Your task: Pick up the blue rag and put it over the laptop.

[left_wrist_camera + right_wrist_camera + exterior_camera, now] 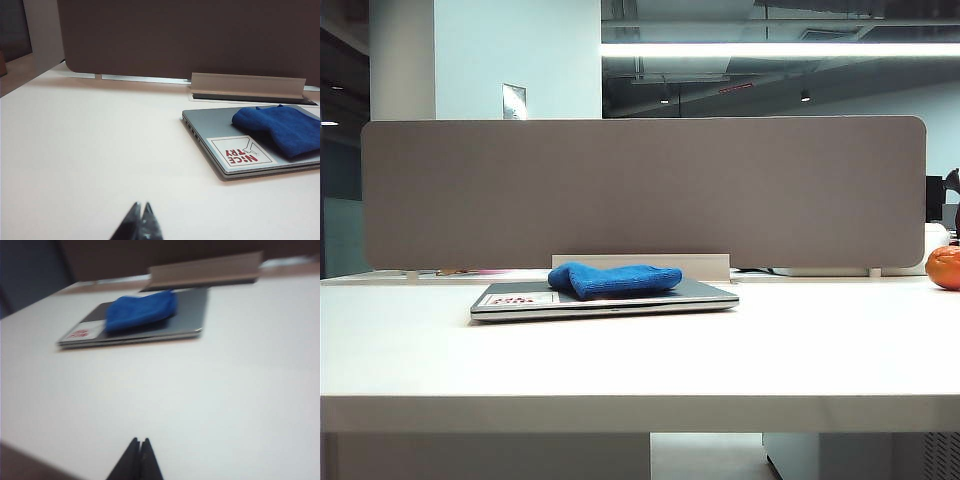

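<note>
The blue rag (615, 278) lies bunched on the lid of the closed silver-grey laptop (705, 294), which rests flat on the white table. The left wrist view shows the rag (282, 127) covering part of the lid (215, 120), with the white-and-red sticker (240, 152) bare beside it. In the right wrist view the rag (141, 311) sits on the laptop (192, 307) too. My left gripper (141, 205) is shut and empty, well back from the laptop over bare table. My right gripper (139, 440) is shut and empty near the table's front edge. Neither gripper shows in the exterior view.
A grey partition screen (640, 190) stands along the table's far side, with a pale angled stand (640, 262) just behind the laptop. An orange round object (944, 267) sits at the far right.
</note>
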Available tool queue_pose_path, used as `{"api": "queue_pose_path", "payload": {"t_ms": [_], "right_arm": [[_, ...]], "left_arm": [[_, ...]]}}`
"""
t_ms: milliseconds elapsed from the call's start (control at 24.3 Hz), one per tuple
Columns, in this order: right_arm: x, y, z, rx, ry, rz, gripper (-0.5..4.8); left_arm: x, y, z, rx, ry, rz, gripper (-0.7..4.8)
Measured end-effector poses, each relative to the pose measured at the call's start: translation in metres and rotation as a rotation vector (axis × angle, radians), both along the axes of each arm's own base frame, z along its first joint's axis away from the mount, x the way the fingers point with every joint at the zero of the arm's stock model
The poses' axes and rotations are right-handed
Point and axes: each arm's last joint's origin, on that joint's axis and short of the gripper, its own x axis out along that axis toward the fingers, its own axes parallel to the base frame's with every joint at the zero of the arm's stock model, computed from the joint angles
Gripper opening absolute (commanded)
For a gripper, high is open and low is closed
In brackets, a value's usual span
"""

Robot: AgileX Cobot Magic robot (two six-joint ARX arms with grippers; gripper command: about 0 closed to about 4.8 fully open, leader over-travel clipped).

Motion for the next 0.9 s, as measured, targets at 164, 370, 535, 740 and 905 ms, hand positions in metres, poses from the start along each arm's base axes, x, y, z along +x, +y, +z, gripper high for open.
{"api": "queue_pose_path", "payload": {"t_ms": [164,370,535,740,905], "right_arm": [[0.002,-0.006,0.003,-0.047,-0.04,-0.213,0.0],[0.003,-0.012,0.004,-0.069,-0.049,-0.419,0.0],[0.003,-0.013,0.003,-0.078,-0.047,-0.461,-0.01],[0.003,-0.014,0.002,-0.084,-0.033,-0.481,0.0],[0.003,-0.014,0.002,-0.084,-0.033,-0.476,0.0]], "left_arm": [[0.0,0.0,0.0,0.0,0.0,0.0,-0.05],[0.0,0.0,0.0,0.0,0.0,0.0,-0.05],[0.0,0.0,0.0,0.0,0.0,0.0,-0.05],[0.0,0.0,0.0,0.0,0.0,0.0,-0.05],[0.0,0.0,0.0,0.0,-0.002,0.0,-0.05]]}}
